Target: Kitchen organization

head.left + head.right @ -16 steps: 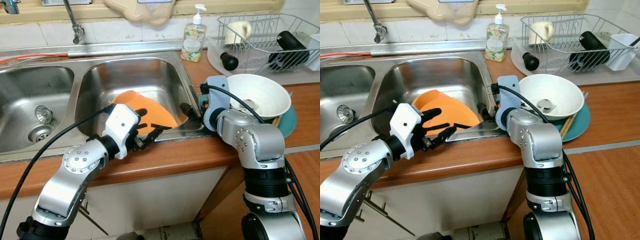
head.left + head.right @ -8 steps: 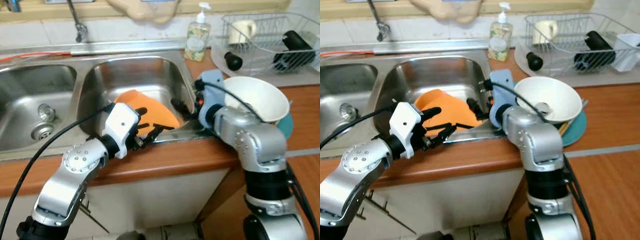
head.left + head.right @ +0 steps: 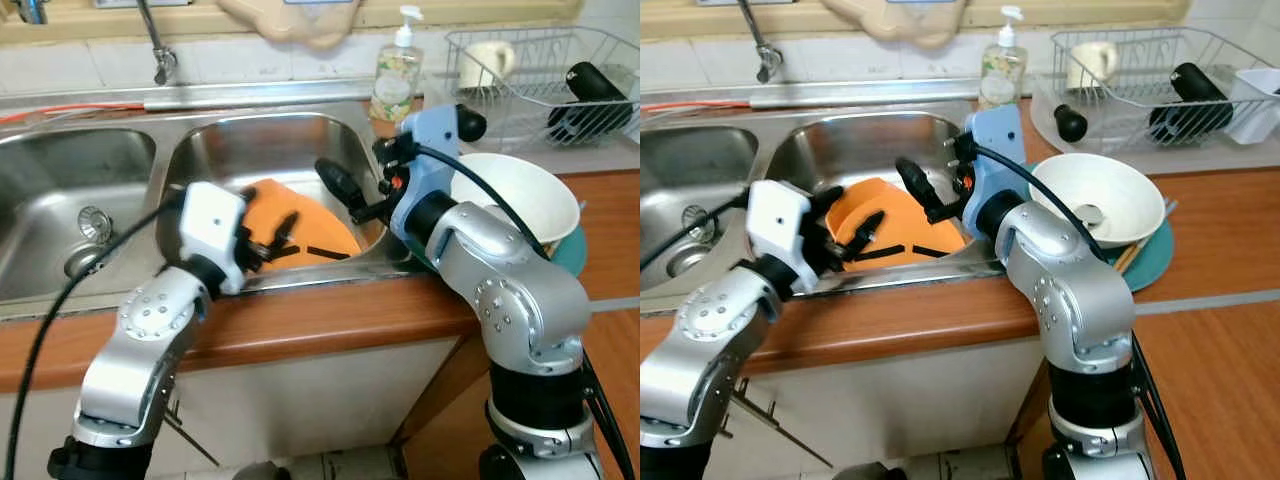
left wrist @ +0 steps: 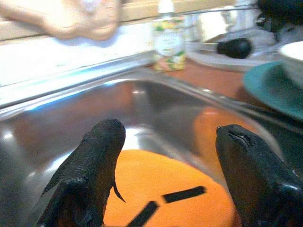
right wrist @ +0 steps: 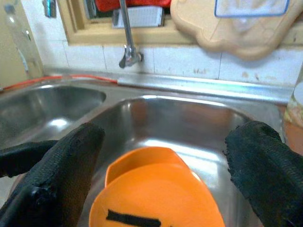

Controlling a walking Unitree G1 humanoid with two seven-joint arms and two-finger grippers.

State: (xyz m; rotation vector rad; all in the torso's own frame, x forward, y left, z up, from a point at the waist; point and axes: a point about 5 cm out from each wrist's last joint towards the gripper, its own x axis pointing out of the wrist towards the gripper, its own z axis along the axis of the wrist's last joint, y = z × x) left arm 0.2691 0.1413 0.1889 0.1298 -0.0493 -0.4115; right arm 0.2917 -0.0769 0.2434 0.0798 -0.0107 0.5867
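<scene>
I've just set the orange plates [image 3: 305, 225] down in the sink [image 3: 270, 150]; they lean in its right basin, against the front wall. My left end effector [image 3: 268, 240] hovers over the plates' near edge, fingers spread wide, holding nothing. The right end effector [image 3: 345, 190] hangs above the plates from the bowl [image 3: 520, 190] side, also wide open and empty. Next, I reckon, the right end effector must go over to the white bowl on the counter. A second ago the right one sat low by the sink's corner; it has since lifted and swung over the basin, while the left has pushed forward past the bench [image 3: 330, 320] edge.
</scene>
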